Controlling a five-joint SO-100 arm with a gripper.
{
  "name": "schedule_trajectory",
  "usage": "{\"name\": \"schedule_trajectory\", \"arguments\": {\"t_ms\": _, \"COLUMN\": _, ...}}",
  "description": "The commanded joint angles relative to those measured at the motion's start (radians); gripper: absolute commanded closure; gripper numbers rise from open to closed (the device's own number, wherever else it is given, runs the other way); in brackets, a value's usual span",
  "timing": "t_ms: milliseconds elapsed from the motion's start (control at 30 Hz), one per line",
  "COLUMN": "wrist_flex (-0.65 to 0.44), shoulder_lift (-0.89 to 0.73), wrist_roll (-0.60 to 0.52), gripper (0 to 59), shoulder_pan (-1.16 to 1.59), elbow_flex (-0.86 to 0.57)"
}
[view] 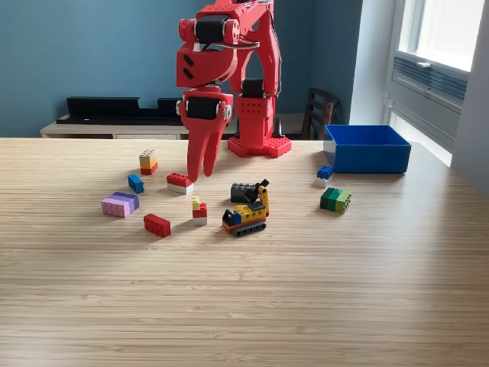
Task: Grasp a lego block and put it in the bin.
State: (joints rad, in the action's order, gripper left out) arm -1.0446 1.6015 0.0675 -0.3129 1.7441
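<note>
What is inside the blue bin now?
Only the far inner wall of the bin shows, and no block rises above its rim. The near wall hides its floor, so it may still hold something.

Lying bare across the whole near half of the bench [244, 306]. Crowding the middle band: red-and-white block [180, 183] just beside the lowered gripper [198, 170], small digger model [246, 214] and black block [243, 192] sitting between there and the bin [367, 148]. Flanking the bin's approach, blue-and-white block [325, 175] and green block [335, 199]. Standing open, the bin, near the far edge toward the exterior view's right.
</note>
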Motion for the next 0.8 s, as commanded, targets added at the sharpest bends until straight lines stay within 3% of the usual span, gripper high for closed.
{"name": "schedule_trajectory", "arguments": {"t_ms": 33, "wrist_flex": -0.005, "shoulder_lift": -0.044, "wrist_roll": -0.008, "gripper": 25.4, "shoulder_pan": 0.006, "elbow_flex": -0.14}}
{"name": "schedule_trajectory", "arguments": {"t_ms": 800, "wrist_flex": -0.094, "shoulder_lift": -0.364, "wrist_roll": 0.005, "gripper": 29.9, "shoulder_pan": 0.031, "elbow_flex": -0.371}}
